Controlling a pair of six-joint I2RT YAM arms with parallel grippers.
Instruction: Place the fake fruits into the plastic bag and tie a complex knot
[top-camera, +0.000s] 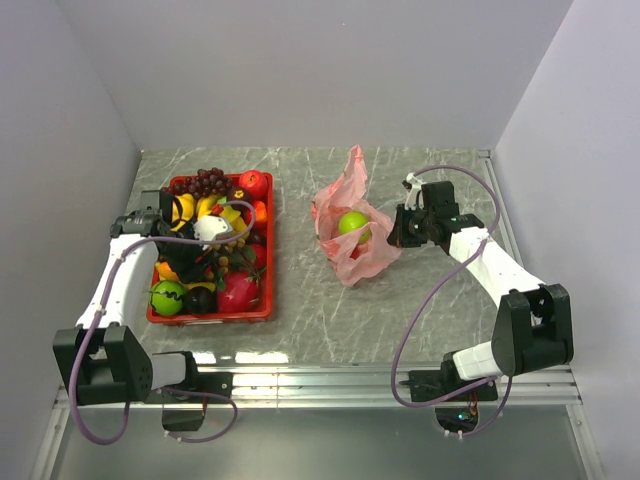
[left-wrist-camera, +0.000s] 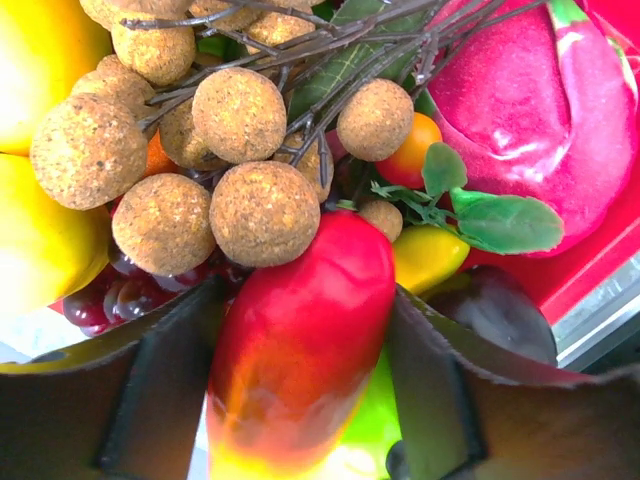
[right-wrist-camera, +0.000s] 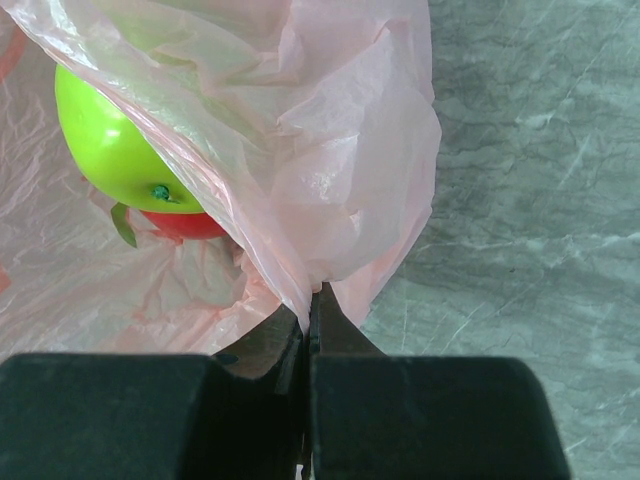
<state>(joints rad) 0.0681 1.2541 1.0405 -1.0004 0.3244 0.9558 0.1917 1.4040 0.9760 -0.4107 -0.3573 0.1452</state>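
The left claw (left-wrist-camera: 305, 312) stands fairly wide, astride one red-and-yellow mango (left-wrist-camera: 310, 270). Both fingers (left-wrist-camera: 160, 380) lie against the mango's sides, and it is still bedded among the other fake fruits (left-wrist-camera: 250, 150). Just beyond it in the left wrist view hangs a twiggy cluster of tan berries (left-wrist-camera: 265, 212), a dozen or so, some half hidden. Past them are one pink dragon fruit (left-wrist-camera: 540, 110) at the upper right, one small orange fruit (left-wrist-camera: 412, 150), one dark purple fruit (left-wrist-camera: 500, 320) at the lower right and two yellow rounds (left-wrist-camera: 40, 250) at the left edge. The right claw (right-wrist-camera: 312, 300) is fully closed, pinching a fold of the plastic bag (right-wrist-camera: 340, 170) between its tips. Behind that fold the bag holds two fruits, one green apple (right-wrist-camera: 105, 135) and one red fruit (right-wrist-camera: 185, 226) under it. From above, one red tray (top-camera: 210, 317) sits left of centre on the grey tabletop (top-camera: 300, 300), heaped with fruit. Among them are one green watermelon (top-camera: 168, 297) at its lower left corner, one red apple (top-camera: 253, 182) and one grape bunch (top-camera: 205, 182) at its top edge. The bag lies right of centre, well apart from the tray, with its loose pink film rising toward the top of the frame.
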